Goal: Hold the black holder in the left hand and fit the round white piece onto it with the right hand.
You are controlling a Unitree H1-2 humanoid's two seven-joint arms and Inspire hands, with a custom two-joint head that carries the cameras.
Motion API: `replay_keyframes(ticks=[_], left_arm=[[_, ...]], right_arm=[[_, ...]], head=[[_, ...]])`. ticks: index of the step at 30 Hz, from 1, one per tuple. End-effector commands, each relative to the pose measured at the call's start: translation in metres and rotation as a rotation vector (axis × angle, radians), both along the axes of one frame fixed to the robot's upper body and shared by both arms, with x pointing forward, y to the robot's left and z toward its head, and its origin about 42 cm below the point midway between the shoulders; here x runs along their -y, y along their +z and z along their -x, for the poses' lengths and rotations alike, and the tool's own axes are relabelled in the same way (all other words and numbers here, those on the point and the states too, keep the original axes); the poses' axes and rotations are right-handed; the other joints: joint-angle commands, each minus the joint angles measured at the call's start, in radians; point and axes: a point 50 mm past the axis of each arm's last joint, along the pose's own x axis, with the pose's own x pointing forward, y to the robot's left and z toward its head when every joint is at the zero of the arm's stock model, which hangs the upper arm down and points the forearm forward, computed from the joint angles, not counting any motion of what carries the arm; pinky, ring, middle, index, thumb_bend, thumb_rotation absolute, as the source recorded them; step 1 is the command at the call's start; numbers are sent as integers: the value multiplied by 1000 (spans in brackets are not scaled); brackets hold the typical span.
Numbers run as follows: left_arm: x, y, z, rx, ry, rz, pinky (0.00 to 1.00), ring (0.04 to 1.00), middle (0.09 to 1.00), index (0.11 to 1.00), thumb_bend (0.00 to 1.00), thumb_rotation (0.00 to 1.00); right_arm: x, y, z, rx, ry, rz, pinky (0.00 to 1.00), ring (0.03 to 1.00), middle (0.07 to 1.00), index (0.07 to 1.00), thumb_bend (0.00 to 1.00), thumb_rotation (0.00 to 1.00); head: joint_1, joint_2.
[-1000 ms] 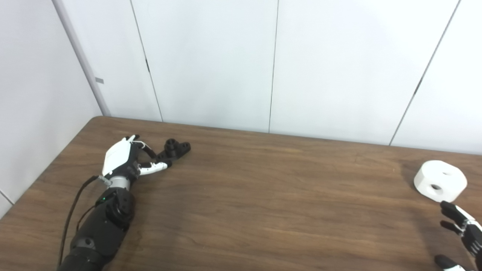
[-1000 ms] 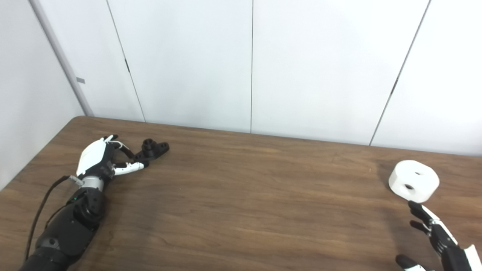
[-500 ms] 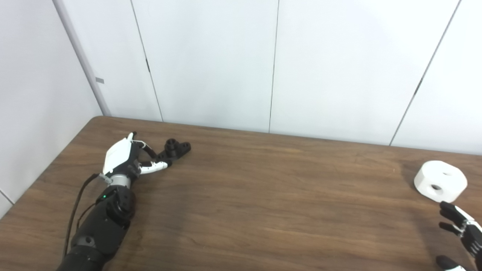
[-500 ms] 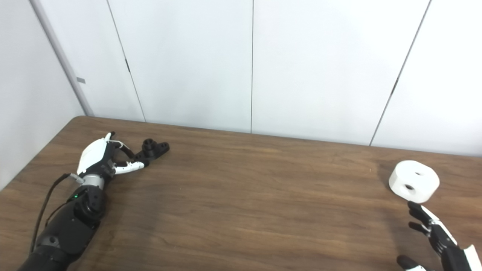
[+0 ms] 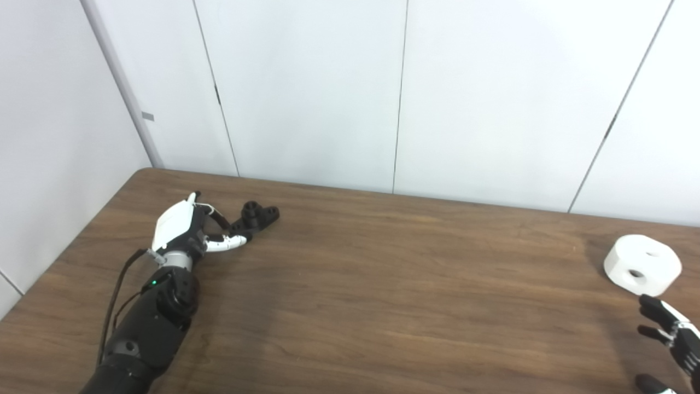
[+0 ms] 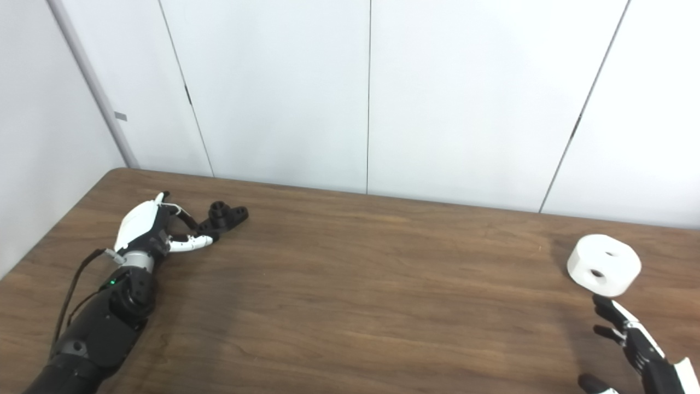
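Two hands at the reach stage, neither part yet lifted. At 9 o'clock on the brown wooden table [image 5: 383, 284], the left hand [image 5: 183, 230] lies beside the black holder [image 5: 256, 214], its fingers [image 5: 225, 243] curled loosely toward the holder's near end and seemingly touching it; whether they grip it cannot be told, and the holder rests flat on the table. At 3 o'clock, the round white piece [image 5: 642, 265], a thick disc with two holes in its top face, sits near the table's right edge. The right hand [image 6: 634, 345], at 5 o'clock, hovers just short of the disc with fingers spread wide, holding nothing. Judged step: both grasps are pending. Next, the left fingers must close firmly around the holder, while the right hand advances toward 12 o'clock to straddle the disc.
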Motion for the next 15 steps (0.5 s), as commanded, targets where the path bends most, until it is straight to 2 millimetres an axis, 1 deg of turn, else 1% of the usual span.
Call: replay_keyframes(ticks=[1,7,10,12,15], left_arm=[[-6,-4,4,-75,1,-23,1000,1000,1000,745,936,106],[-5,-4,4,-79,-1,-18,1000,1000,1000,758,942,95],[-5,-4,5,-83,-2,-21,1000,1000,1000,760,944,93],[-4,-3,4,-85,-2,-25,1000,1000,1000,764,945,104],[-4,0,4,-80,-4,-39,1000,1000,1000,765,948,113]], right_arm=[[-6,-26,19,-63,-15,-26,762,864,877,847,888,723],[-7,-26,19,-64,-10,-51,772,870,878,843,887,698],[-7,-26,19,-64,-13,-37,761,868,877,846,887,712],[-6,-26,19,-65,-10,-43,776,873,878,847,887,715],[-6,-26,19,-65,-11,-34,756,865,875,846,887,722]], head=[[2,0],[2,0],[2,0],[5,1],[7,1]])
